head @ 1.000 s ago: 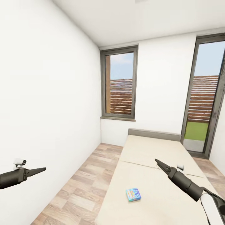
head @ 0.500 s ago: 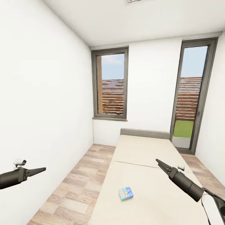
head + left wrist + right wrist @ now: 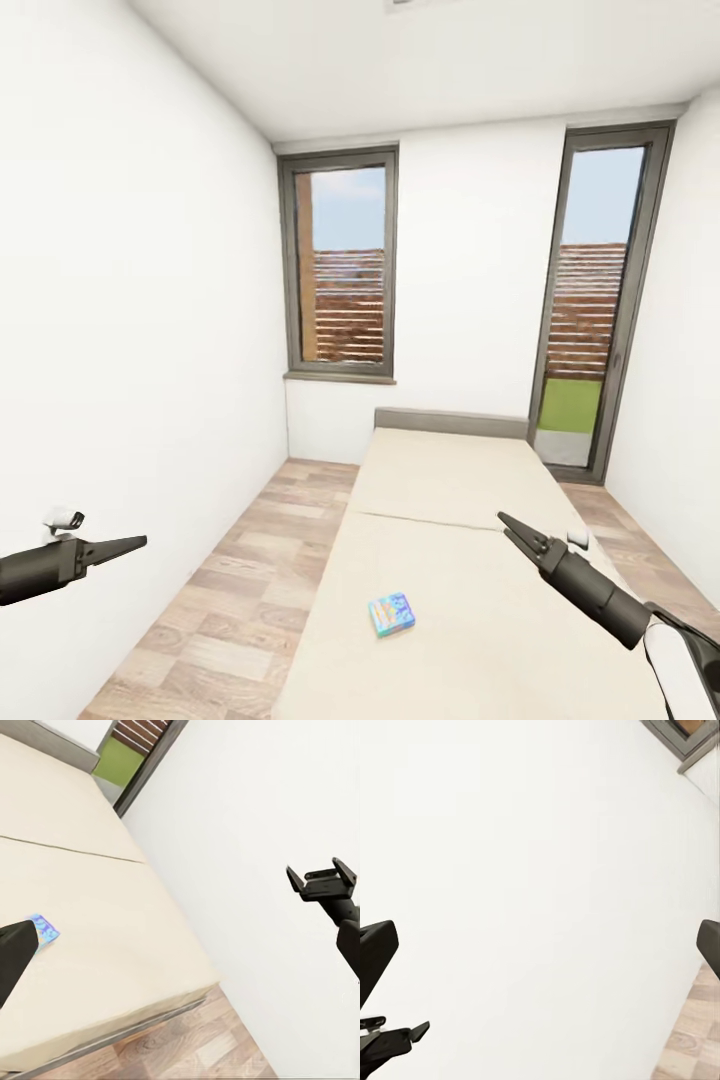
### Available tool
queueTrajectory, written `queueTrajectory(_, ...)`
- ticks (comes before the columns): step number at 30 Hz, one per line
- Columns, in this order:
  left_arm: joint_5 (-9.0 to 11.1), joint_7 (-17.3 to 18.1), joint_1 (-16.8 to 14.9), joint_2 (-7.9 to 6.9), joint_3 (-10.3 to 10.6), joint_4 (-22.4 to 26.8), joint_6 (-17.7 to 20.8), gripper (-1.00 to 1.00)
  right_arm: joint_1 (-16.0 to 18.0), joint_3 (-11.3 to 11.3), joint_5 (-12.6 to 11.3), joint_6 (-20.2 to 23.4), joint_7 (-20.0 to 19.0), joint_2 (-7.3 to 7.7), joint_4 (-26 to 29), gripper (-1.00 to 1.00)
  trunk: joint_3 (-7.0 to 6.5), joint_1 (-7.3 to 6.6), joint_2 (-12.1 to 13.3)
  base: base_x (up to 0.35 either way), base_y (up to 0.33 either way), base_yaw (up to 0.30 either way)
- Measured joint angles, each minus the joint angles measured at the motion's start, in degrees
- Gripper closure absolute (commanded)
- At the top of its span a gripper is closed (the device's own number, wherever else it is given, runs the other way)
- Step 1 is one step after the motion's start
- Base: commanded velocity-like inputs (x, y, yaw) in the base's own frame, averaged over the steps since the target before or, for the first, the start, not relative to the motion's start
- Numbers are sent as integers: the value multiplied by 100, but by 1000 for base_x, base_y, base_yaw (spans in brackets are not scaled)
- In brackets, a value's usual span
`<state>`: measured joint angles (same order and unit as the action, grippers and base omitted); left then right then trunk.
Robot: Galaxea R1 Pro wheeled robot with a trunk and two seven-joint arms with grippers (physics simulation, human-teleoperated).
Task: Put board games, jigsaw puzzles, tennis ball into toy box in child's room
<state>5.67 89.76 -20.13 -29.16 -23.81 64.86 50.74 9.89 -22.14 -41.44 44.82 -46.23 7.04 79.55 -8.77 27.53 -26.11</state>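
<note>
Item: light blue flat cardboard board game (image 3: pixel 391 613), lower centre of frame, lying on beige bed (image 3: pixel 450 480), ungrasped. Left gripper (image 3: pixel 135 543) lower left, right gripper (image 3: pixel 506 522) lower right: both open, arms carried clear, likely approaching.

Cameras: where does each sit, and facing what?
Head view: on the head, facing bed and windows; left gripper and right gripper show.
Left wrist view: on the left arm, facing across the bed; its finger and the right gripper show.
Right wrist view: on the right arm, facing a wall; its fingers at the edges.
Shared: game box, in head and left wrist views.
</note>
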Motion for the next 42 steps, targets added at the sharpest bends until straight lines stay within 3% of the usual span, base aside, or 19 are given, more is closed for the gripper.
queueTrajectory(8,-1,0,0,0,1,0,59,-100,0,-4,-1,3,0,0,-53,-100,-98,-176,321,0,0,-221)
queueTrajectory(26,0,0,-1,0,-5,-1,62,-100,-1,-187,-8,11,-1,3,-161,-100,-56,-177,324,3,0,-263)
queueTrajectory(34,-3,0,0,0,-3,0,53,-100,0,-202,-7,12,-1,0,-220,-100,-55,-180,323,221,0,-262)
queueTrajectory(42,-1,0,2,-1,-1,1,51,-100,1,-191,-1,8,-1,-6,-221,-100,-55,-178,324,147,1,-62)
